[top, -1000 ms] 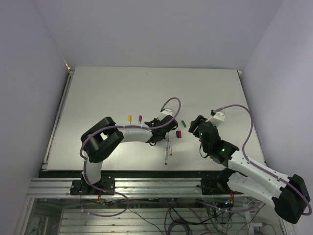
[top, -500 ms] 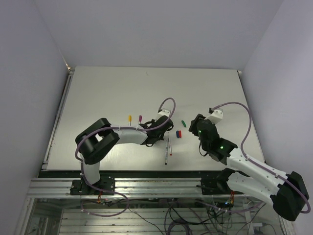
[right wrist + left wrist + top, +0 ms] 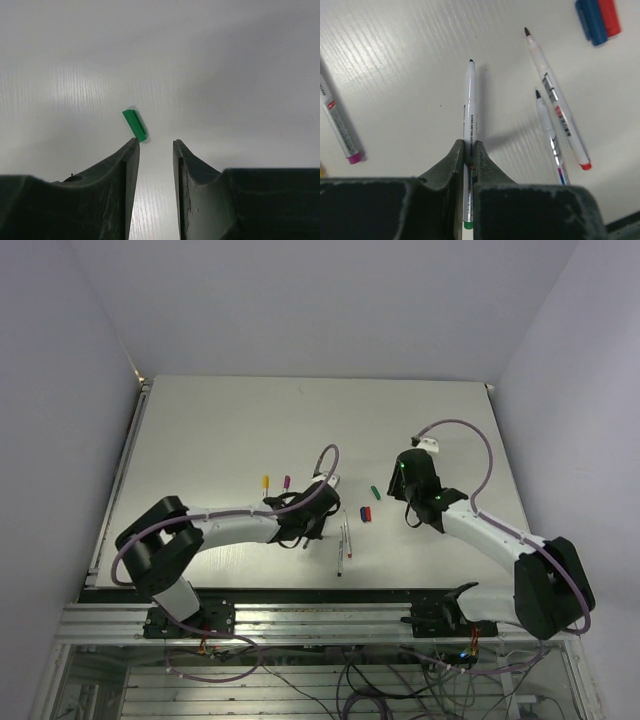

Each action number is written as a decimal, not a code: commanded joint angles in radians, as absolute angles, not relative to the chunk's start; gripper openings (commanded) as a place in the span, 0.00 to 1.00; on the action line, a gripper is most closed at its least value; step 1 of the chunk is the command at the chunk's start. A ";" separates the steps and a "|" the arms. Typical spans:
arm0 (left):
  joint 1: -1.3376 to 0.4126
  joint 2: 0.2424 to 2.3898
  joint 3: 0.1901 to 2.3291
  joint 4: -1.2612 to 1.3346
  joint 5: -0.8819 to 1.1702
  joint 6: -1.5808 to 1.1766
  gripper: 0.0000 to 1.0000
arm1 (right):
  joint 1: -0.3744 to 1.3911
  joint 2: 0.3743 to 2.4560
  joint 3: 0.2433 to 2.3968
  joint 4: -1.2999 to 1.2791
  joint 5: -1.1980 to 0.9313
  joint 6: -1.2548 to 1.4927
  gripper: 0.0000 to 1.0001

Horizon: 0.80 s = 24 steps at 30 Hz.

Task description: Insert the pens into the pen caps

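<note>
Two claws, two jobs: the left claw (image 3: pixel 468 146) was clenched on a green-banded pen (image 3: pixel 471 97), tip pointing forward, likely readied for capping, while the right claw (image 3: pixel 155 142) hung parted over the desk (image 3: pixel 235 70), the green cap (image 3: pixel 135 125) lying just ahead of one jaw, ungrasped.

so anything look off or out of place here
Nothing spilled or broken. The green cap lies askew beside the open jaws of the right gripper, not between them, so closing there may nudge it aside. The left gripper grips its pen squarely.
</note>
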State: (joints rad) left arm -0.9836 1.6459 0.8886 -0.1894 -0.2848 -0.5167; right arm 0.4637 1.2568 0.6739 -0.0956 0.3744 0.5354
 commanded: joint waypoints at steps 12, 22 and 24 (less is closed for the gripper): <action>-0.966 1.407 0.797 -0.119 -0.200 -0.584 0.07 | 0.457 1.510 0.794 -0.032 0.210 0.367 0.34; -0.917 1.276 0.700 -0.002 -0.147 -0.596 0.07 | 0.457 1.619 0.840 -0.019 0.162 0.333 0.48; -0.909 1.270 0.690 0.007 -0.135 -0.603 0.07 | 0.457 1.640 0.852 -0.023 0.160 0.330 0.48</action>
State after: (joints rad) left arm -0.9272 1.2972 0.7086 -0.0692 -0.1879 -0.5850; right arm 0.4599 1.6043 0.8120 -0.0422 0.1829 0.3569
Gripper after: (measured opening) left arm 0.142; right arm 0.474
